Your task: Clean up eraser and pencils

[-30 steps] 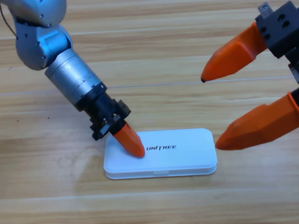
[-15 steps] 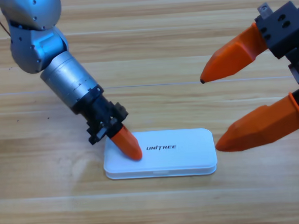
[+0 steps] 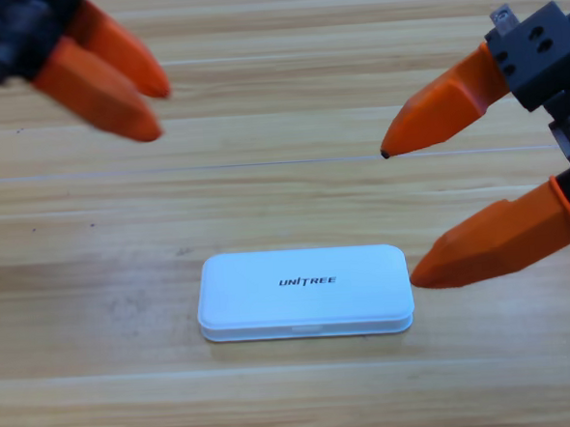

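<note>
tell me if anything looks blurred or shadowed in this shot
High view: the left gripper at the upper left corner is smeared with motion blur, its jaws slightly apart; the right gripper at the right edge is crisp, jaws wide open. The closed white UNITREE case casts only a thin soft shadow along its front edge on the wooden table.

Case [image 3: 304,293] lies flat on table [image 3: 102,380], lid shut, long side running left to right. Left gripper [image 3: 153,110] hangs up at top left, far behind case and to its left, well apart from it. Right gripper [image 3: 398,216] sits at right edge, jaws spread wide. Its near jaw tip is high above table, only appearing just beside case's right end. Its far jaw tip appears behind case.
</note>
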`<action>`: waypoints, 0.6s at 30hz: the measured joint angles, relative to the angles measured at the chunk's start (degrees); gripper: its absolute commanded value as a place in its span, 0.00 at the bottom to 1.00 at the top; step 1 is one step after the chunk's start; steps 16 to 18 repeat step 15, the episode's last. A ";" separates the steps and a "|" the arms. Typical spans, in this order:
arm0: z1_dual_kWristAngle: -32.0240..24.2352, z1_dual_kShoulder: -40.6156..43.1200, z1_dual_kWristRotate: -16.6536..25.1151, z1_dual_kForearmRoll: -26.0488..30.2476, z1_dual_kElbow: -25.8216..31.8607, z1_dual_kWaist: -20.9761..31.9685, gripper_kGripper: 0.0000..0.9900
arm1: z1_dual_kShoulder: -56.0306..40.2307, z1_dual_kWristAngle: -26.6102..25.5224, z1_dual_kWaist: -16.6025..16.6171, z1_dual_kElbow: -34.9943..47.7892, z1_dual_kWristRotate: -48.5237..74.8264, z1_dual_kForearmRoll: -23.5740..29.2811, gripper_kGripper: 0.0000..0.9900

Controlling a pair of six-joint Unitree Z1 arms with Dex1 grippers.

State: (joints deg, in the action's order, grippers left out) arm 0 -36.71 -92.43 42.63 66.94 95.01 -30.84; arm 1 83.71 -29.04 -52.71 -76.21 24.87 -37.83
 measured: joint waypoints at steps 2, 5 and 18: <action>3.70 4.06 -4.04 0.00 -0.21 -4.02 1.00 | 0.00 0.00 0.00 0.00 0.00 0.00 0.96; 6.18 6.89 -6.69 -0.12 -1.69 -9.53 1.00 | 0.00 0.00 0.00 0.00 0.00 0.00 0.96; 7.48 10.30 -8.43 -7.53 -12.36 -13.47 1.00 | 0.01 0.00 0.00 0.00 0.00 0.00 0.96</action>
